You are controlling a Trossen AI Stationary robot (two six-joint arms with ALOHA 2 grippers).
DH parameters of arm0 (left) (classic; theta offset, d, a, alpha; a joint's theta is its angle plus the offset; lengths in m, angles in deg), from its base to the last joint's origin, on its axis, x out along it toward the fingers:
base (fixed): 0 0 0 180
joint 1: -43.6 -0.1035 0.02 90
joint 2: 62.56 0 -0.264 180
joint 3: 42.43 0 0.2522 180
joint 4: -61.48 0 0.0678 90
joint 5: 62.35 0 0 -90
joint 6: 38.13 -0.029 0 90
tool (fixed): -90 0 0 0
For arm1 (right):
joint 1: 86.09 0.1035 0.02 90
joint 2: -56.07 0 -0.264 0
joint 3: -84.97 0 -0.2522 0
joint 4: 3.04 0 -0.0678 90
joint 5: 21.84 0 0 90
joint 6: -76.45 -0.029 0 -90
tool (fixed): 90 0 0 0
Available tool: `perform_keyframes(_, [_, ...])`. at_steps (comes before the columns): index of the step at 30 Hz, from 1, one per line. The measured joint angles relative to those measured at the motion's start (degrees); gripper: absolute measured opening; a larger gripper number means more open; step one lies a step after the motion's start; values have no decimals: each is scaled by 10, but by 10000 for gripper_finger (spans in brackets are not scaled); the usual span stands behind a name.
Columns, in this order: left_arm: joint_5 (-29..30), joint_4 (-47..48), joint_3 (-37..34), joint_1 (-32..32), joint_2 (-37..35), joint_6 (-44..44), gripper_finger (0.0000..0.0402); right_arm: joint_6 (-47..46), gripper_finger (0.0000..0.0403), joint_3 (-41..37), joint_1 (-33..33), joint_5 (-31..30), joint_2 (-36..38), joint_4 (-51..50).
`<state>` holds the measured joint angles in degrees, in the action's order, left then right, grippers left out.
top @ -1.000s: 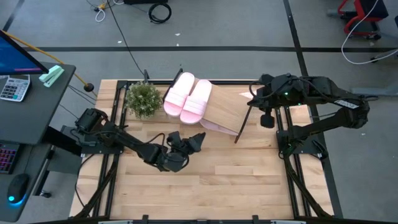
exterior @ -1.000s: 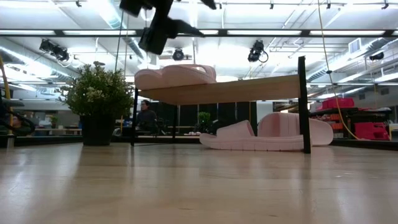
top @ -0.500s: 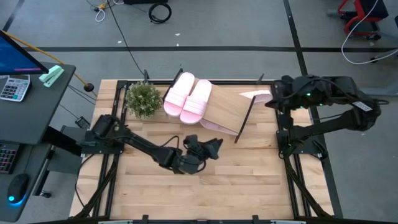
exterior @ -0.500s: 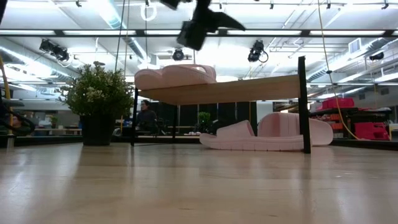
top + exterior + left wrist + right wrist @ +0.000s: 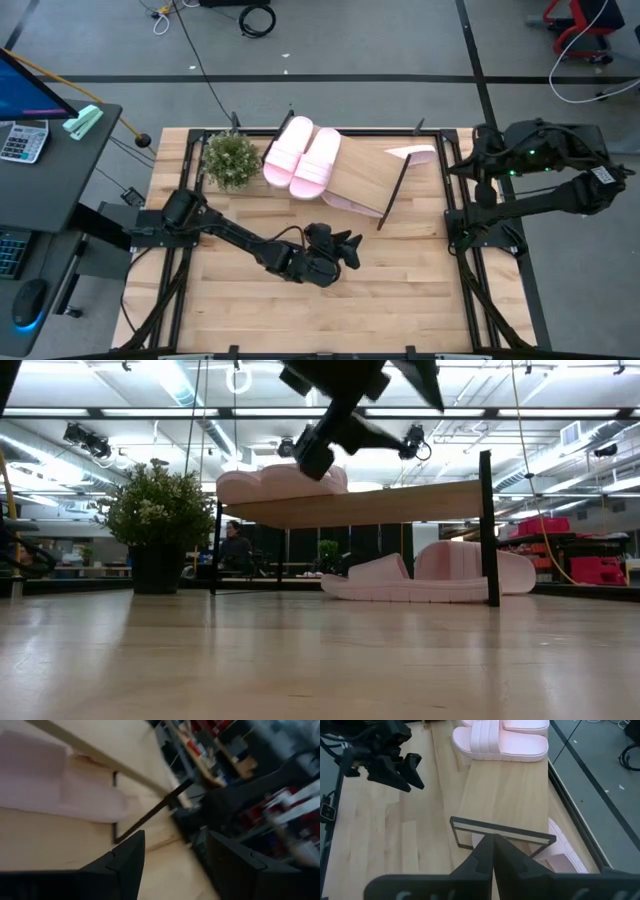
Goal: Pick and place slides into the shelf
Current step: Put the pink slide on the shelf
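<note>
Two slides [image 5: 302, 155] sit side by side at the far left end of the shelf [image 5: 365, 175]; the other two [image 5: 430, 575] lie on the surface [image 5: 400, 300] underneath it. We judge the step to be a reach for one of those beneath. The left gripper [image 5: 352, 250] hovers near the shelf's front edge, fingers apart and empty. Next we must go low under the board, though the gap looks tight. The right gripper [image 5: 492, 851] waits closed, holding nothing, by the right edge.
</note>
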<state>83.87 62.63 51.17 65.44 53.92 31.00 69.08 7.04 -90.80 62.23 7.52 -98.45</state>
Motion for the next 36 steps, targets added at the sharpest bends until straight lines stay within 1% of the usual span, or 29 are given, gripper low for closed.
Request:
perform_keyframes(6, [-1, 97, 0, 2, 1, 1, 214, -1, 14, 0, 0, 1, 10, 0])
perform_keyframes(9, [0, 116, -1, -2, 10, 0, 211, -1, 13, 0, 0, 1, 10, 0])
perform_keyframes(24, [5, 123, -1, -39, 93, 5, 192, -17, 13, 0, 0, 1, 9, 0])
perform_keyframes(29, [-11, 121, -1, -47, 128, 22, 193, -21, 15, 0, 0, 1, 8, 0])
perform_keyframes(34, [-42, 117, -1, -48, 130, 58, 188, -21, 14, 0, 0, 1, 8, 0])
perform_keyframes(36, [-46, 109, -1, -48, 130, 64, 188, -21, 14, 0, 0, 1, 8, 0])
